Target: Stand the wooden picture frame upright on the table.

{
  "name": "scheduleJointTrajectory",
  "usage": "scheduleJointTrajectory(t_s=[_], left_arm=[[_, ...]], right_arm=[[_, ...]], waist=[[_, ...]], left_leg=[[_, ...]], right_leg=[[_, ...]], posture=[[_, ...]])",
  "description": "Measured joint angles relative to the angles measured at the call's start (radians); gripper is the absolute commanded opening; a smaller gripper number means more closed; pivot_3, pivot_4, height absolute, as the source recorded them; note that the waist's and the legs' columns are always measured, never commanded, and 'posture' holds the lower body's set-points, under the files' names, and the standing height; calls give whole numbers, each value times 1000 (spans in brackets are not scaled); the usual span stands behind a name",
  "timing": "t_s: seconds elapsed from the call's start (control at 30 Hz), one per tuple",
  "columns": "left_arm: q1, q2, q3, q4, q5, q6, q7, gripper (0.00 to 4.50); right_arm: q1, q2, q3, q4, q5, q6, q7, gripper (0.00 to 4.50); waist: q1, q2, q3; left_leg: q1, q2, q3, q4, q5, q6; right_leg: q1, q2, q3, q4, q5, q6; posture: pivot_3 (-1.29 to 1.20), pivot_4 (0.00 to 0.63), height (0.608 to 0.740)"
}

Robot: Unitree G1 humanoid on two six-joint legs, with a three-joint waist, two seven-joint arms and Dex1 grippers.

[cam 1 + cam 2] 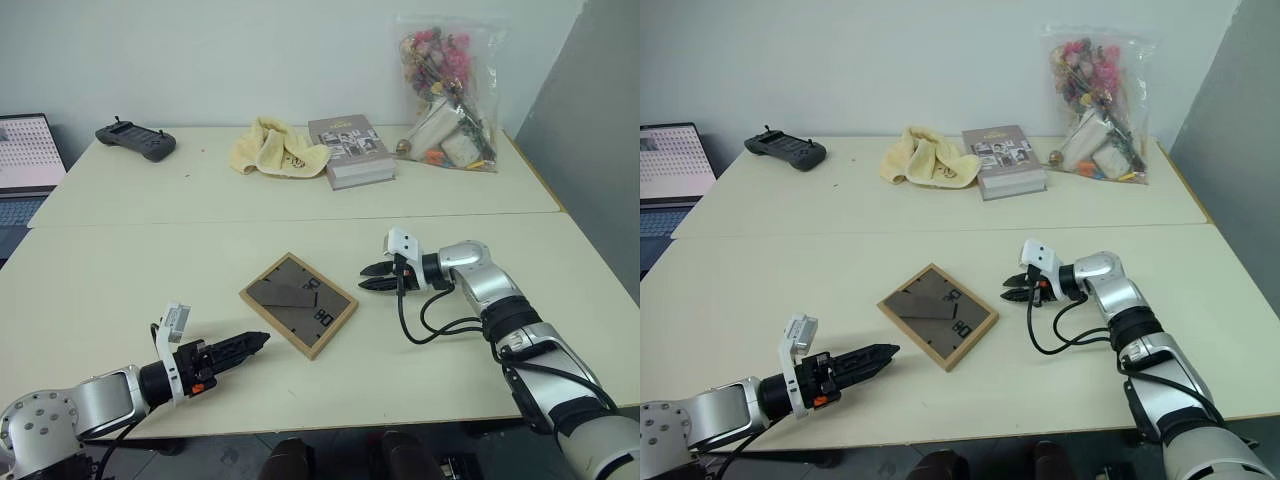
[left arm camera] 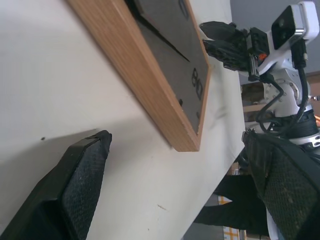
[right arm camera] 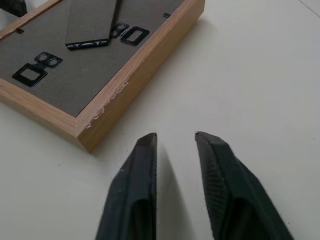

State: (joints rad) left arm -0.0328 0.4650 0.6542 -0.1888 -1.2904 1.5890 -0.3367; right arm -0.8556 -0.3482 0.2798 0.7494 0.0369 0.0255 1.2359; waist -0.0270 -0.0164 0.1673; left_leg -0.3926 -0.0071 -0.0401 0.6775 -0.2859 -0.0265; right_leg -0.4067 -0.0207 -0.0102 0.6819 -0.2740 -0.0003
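- The wooden picture frame [image 1: 299,304] lies back-up near the table's [image 1: 120,270] front edge;
- my left gripper [image 1: 250,343] gapes wide; my right gripper [image 3: 175,142], nearly closed, holds nothing.

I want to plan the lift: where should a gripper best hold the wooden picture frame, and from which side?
Probably the light-wood rim. The wooden picture frame lies flat, back panel up, on the table; its corner toward the right gripper is free, so come in low from there.
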Motion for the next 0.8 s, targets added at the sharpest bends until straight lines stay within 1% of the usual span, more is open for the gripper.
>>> scheduleJointTrajectory(t_s=[0.03, 0.07, 0.33, 0.47, 0.53, 0.63, 0.8], left_arm=[[0, -5, -2, 2, -3, -3, 4, 4500], [0, -9, -4, 3, -6, -6, 9, 4500], [1, -76, -55, 28, -42, -39, 44, 4500], [3, -89, -92, 40, -37, -71, 41, 4500], [-12, -100, -116, 68, -30, -90, 40, 4500], [-32, -100, -137, 96, -27, -99, 37, 4500], [-67, -99, -163, 155, -26, -116, 20, 4500]], right_arm=[[2, 2, 2, -3, -1, 0, 5, 105], [4, 4, 6, -8, -2, 0, 8, 35], [67, 45, 35, -130, -11, 32, 19, 35], [126, 58, 59, -239, -13, 84, 15, 35], [158, 67, 79, -309, -13, 116, 12, 35], [168, 71, 90, -353, -12, 135, 5, 35], [171, 48, 92, -390, -12, 158, -15, 35]], waist=[[0, 0, 0], [0, 0, 0], [3, 3, -4], [5, 6, -8], [14, 10, -11], [26, 11, -12], [31, 11, -12]], left_leg=[[0, 0, 0, 0, 0, 0], [0, 0, 0, 0, 0, 0], [1, -1, 0, 0, 0, 0], [1, -1, 0, 0, 0, 0], [2, -2, 0, 0, 0, 0], [4, -3, 0, 0, -1, 1], [16, -3, -2, -1, -3, 4]], right_leg=[[0, 0, 0, 0, 0, 0], [0, 0, 0, 0, 0, 0], [1, -1, 0, 0, 0, 0], [2, -1, 0, -1, 0, 0], [3, -2, 0, 0, 0, 0], [4, -2, 0, 0, 0, 0], [17, -2, -1, -4, 0, 0]], posture=[[0, 150, 740], [0, 150, 740], [0, 150, 740], [0, 150, 740], [0, 150, 740], [0, 150, 740], [0, 150, 740]])
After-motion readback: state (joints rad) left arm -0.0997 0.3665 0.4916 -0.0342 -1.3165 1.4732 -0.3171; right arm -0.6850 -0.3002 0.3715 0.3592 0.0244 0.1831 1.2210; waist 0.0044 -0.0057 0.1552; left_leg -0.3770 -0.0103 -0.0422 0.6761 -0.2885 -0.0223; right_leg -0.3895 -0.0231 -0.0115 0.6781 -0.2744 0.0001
